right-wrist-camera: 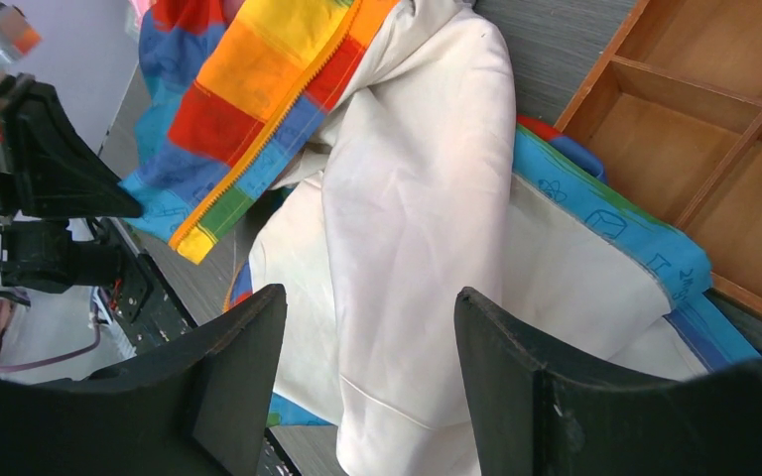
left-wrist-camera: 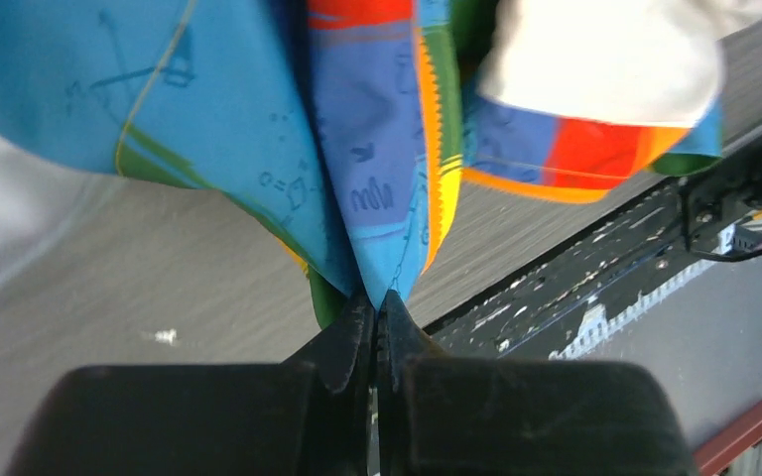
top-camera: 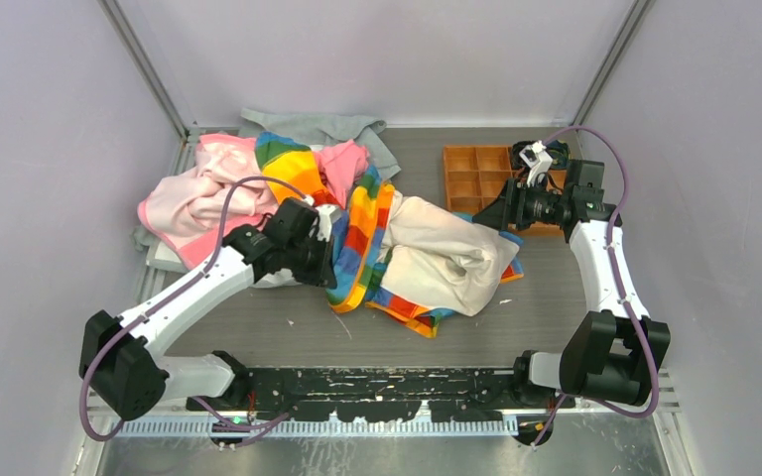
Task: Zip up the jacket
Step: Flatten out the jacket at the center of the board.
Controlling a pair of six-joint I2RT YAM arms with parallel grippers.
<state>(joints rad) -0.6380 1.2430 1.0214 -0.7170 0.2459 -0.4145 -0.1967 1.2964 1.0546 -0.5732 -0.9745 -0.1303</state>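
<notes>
Jacket (top-camera: 437,263) lies open mid-table, lining up, its zipper (right-wrist-camera: 288,129) running far to near. We judge the left gripper (left-wrist-camera: 377,309) nearer, pinched shut on the zipper-side hem; the right gripper (right-wrist-camera: 367,307) hangs open above the lining.

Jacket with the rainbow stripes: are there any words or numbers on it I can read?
None can be read. The jacket has only tiny line doodles on its blue stripes, like a cube, not words or numbers. The wooden tray is blank too.
</notes>
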